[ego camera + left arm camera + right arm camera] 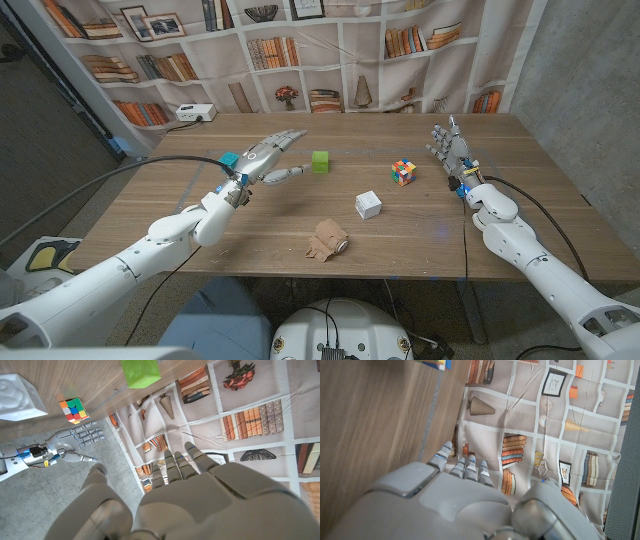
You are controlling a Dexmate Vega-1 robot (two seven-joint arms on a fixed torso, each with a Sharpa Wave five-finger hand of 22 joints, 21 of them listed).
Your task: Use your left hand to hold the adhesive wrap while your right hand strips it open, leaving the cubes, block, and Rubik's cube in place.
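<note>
Tan adhesive wrap lies crumpled, well short of both hands; looks light, soft, tacky. Left hand and right hand open, empty. Pinch a loose fold.

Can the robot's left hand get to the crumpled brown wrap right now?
Probably yes. The left hand is open and raised above the table, and the brown wrap lies alone near the front edge, with bare wood between them and nothing blocking.
</note>
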